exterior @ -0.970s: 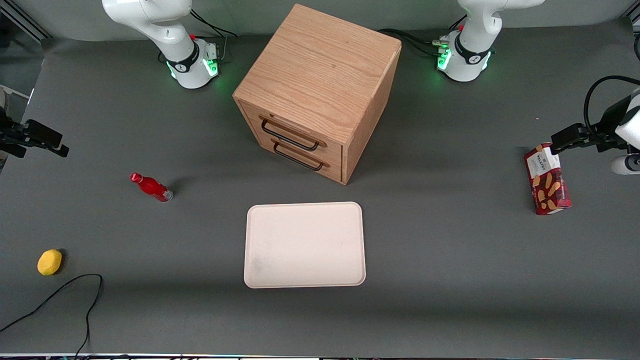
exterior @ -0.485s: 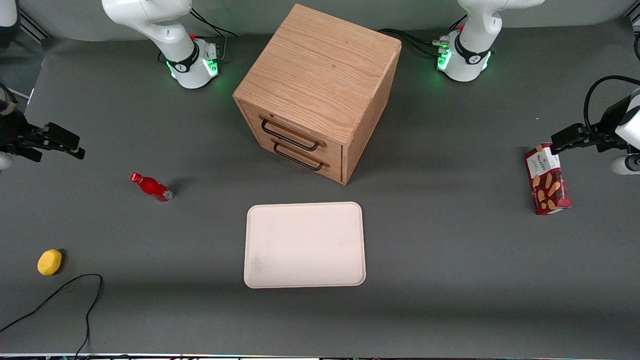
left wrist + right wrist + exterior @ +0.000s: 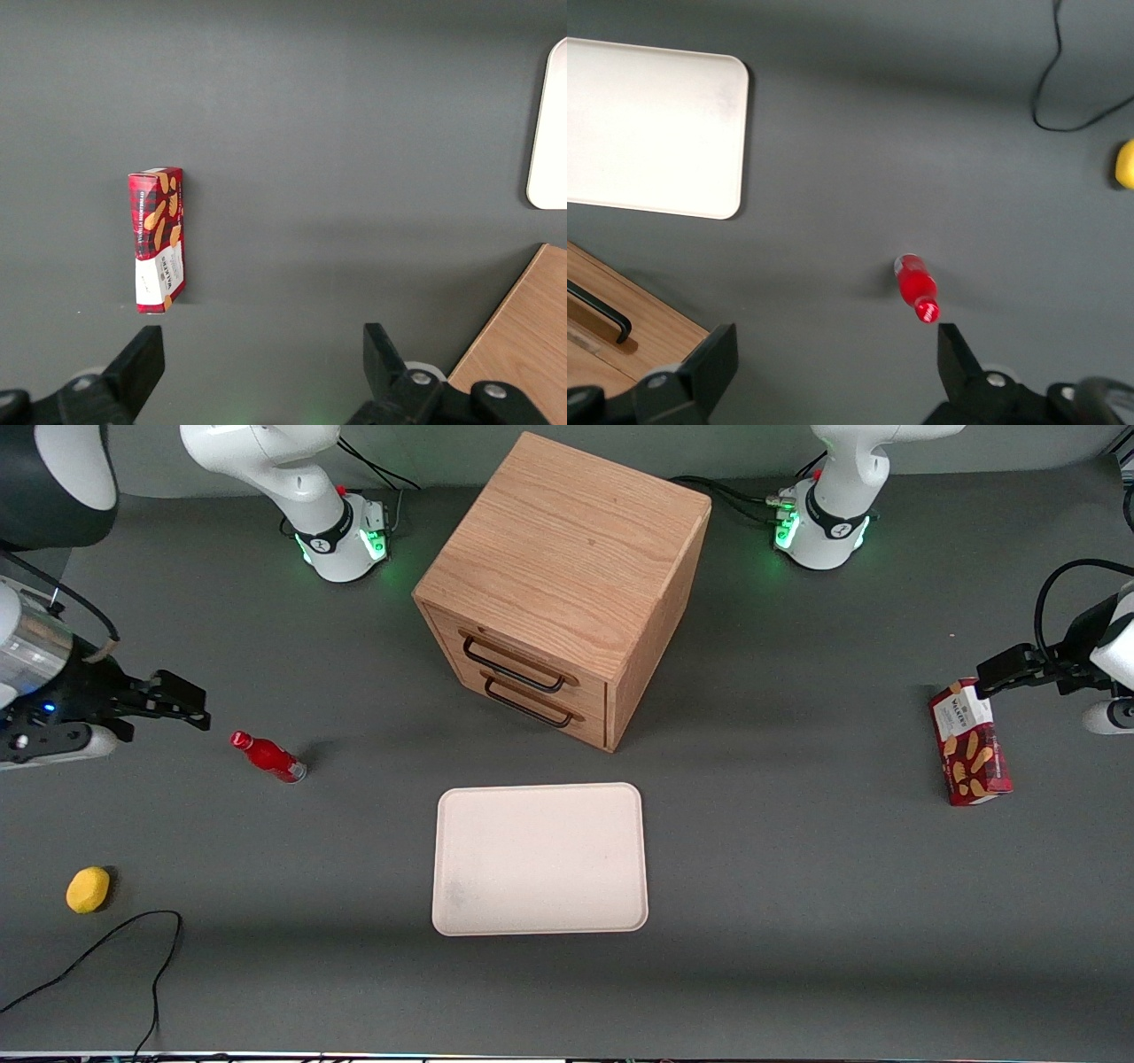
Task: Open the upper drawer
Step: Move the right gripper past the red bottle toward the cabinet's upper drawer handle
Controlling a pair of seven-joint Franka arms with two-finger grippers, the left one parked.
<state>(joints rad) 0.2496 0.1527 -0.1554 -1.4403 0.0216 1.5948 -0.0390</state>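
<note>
Upper drawer (image 3: 518, 662) is seen shut in the cabinet (image 3: 567, 567), above the lower drawer (image 3: 532, 701), at mid-table (image 3: 797, 868). Claw (image 3: 190, 707) is held spread wide & empty over the table toward the working arm's end, well apart from the cabinet, just beside a red bottle (image 3: 268, 756). Tray (image 3: 540, 859) lies nearer the camera than the cabinet.

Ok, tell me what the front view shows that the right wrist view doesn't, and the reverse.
Only the front view: the upper drawer, shut, the biscuit box and the open gripper beside the red bottle. Only the right wrist view: nothing extra. Both: bottle, white tray, yellow ball, black cable, cabinet.
</note>
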